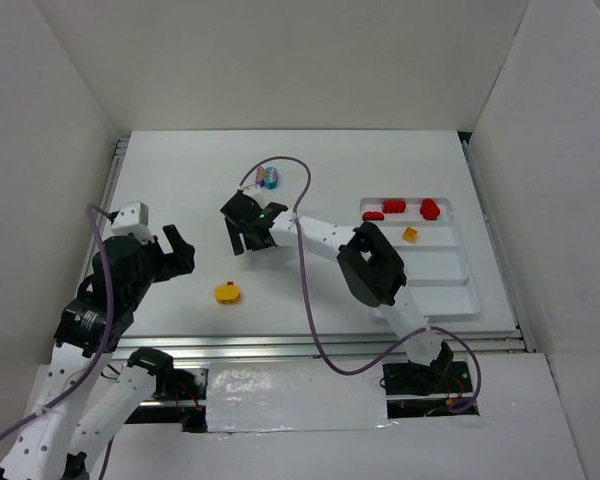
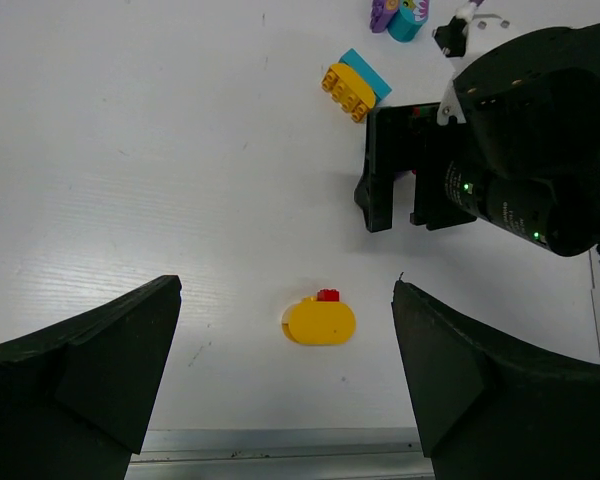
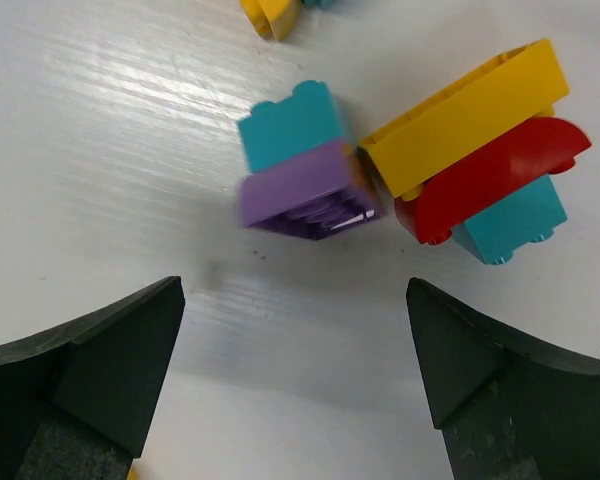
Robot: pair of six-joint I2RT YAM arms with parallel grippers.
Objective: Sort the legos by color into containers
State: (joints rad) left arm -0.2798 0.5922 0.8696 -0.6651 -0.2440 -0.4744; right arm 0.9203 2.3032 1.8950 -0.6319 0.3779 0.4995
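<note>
A yellow rounded lego with a small red piece [image 1: 228,292] lies on the table's near left; the left wrist view shows it [image 2: 320,322] between and beyond my open, empty left gripper [image 2: 285,375]. My left gripper [image 1: 183,251] hovers to its left. My right gripper [image 1: 246,240] is open and empty over the table's middle. Just beyond its jaws lie a teal-and-purple cluster [image 3: 300,165] and a yellow, red and teal cluster [image 3: 480,150]. The white tray [image 1: 430,285] holds red legos [image 1: 394,207] in its far compartment and a yellow-orange one [image 1: 410,234] in the one beside it.
A purple-and-teal cluster [image 1: 265,178] lies at the back centre. A yellow-orange and teal brick [image 2: 355,85] lies beside the right gripper [image 2: 405,215]. White walls enclose the table. A metal rail runs along the front edge [image 2: 280,440].
</note>
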